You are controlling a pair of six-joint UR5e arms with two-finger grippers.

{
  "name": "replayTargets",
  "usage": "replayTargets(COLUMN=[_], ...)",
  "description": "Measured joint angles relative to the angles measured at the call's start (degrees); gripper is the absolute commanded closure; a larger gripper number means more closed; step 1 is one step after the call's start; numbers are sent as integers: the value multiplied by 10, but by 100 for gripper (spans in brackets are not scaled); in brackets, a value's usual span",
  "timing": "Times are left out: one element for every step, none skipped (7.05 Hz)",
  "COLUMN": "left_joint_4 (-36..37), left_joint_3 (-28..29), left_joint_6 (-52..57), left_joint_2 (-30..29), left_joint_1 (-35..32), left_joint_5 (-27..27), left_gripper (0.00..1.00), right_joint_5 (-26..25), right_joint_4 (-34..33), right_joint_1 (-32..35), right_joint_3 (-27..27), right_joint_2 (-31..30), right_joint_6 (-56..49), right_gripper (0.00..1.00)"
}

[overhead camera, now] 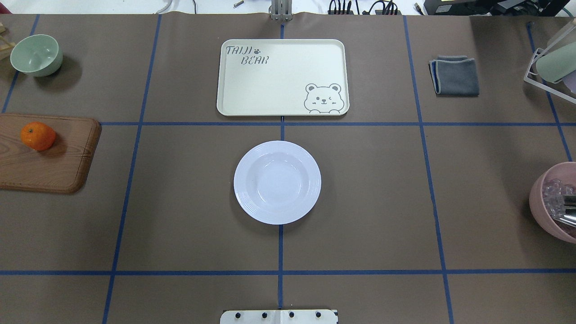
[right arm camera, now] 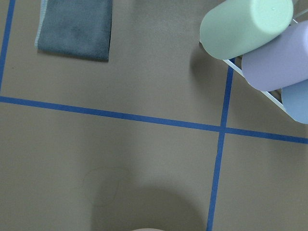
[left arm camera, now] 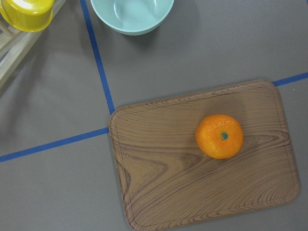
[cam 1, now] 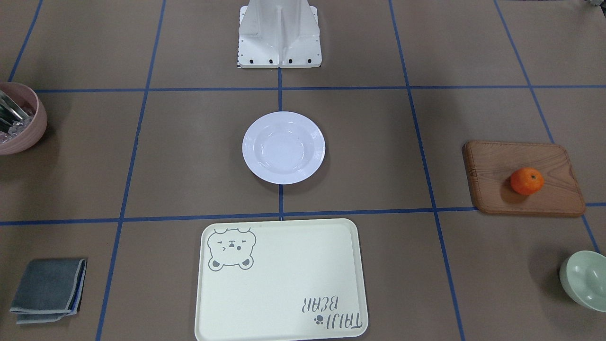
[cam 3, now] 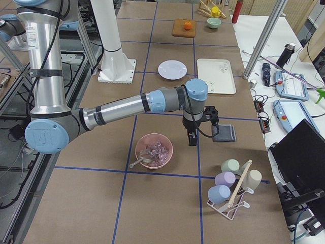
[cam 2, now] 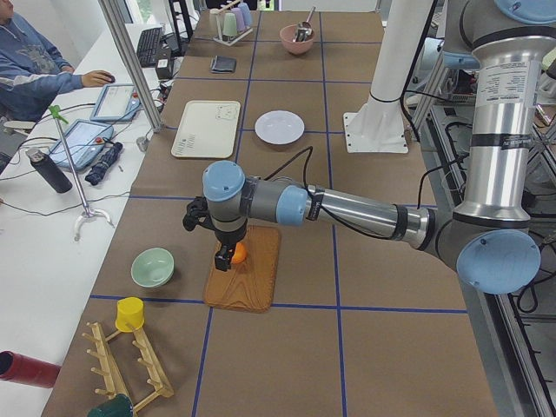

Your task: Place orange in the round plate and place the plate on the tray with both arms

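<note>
The orange [cam 1: 526, 181] [left arm camera: 219, 136] lies on a brown wooden board [overhead camera: 45, 171] at the table's left end. The white round plate [overhead camera: 277, 182] [cam 1: 283, 147] stands empty at the table's middle. Beyond it lies the cream tray [overhead camera: 279, 81] [cam 1: 284, 284], also empty. My left gripper [cam 2: 224, 259] shows only in the exterior left view, hanging just over the orange [cam 2: 238, 254]; I cannot tell whether it is open or shut. My right gripper [cam 3: 192, 140] shows only in the exterior right view, above the table between the pink bowl [cam 3: 154, 151] and the grey cloth [cam 3: 225, 133]; its state cannot be told either.
A pale green bowl [overhead camera: 36, 55] stands beyond the board. At the right end are a pink bowl [overhead camera: 553, 202] holding ice and a scoop, a folded grey cloth [overhead camera: 455, 75] and a rack of cups [cam 3: 231, 190]. A person [cam 2: 35, 61] sits at a side desk.
</note>
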Motion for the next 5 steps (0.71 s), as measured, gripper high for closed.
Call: replayTargets(left_joint_4=[0, -1, -10, -30, -46], left_joint_3=[0, 0, 1, 7, 18], left_joint_6=[-4, -7, -11, -13, -14], left_joint_2=[-1, -2, -3, -5, -12], left_joint_1=[1, 7, 21, 37, 51], left_joint_5=[0, 1, 2, 4, 5], left_gripper=[2, 2, 2, 2, 2], right_joint_5=[0, 5, 15, 23, 32], right_joint_4=[9, 12, 14, 14, 15], right_joint_1=[0, 0, -1, -1, -1], right_joint_3=[1, 3, 5, 5, 5], right_joint_2=[-2, -2, -2, -2, -2], right_joint_6=[5, 10, 12, 12, 10], right_gripper=[0, 0, 0, 0, 0])
